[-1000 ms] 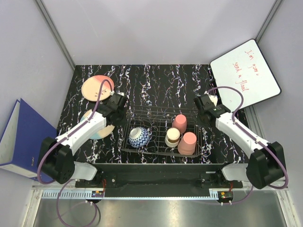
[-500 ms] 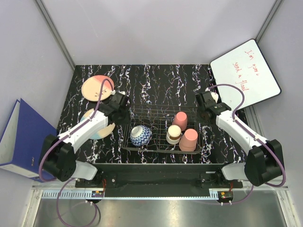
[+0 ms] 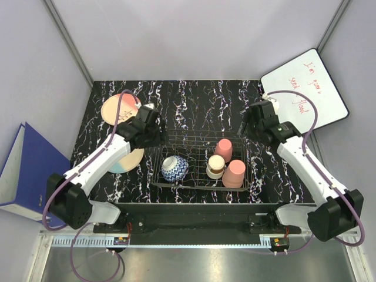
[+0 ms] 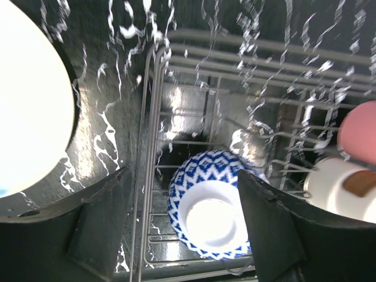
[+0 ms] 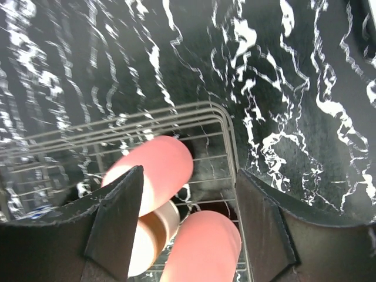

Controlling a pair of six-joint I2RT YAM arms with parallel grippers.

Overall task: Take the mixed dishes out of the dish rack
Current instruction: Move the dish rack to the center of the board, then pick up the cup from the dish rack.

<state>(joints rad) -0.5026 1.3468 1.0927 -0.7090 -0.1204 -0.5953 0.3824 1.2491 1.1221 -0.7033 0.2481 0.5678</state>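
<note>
Mid-frame in top view: dish rack (image 3: 198,140) holds blue-and-white bowl (image 4: 211,214). Left gripper (image 4: 183,176) above it, right gripper (image 5: 189,173) above pink cup (image 5: 157,167). Both jaws apart, empty. I aim to pinch rims and lift clear of wires.

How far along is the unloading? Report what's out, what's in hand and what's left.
Done: the pink/cream plate and the blue/cream plate lie on the table left of the dish rack. In hand: nothing; the left claw and the right claw hang open over the rack. Left: the patterned bowl, the cream cup, the far pink cup and the near pink cup sit inside it.
</note>
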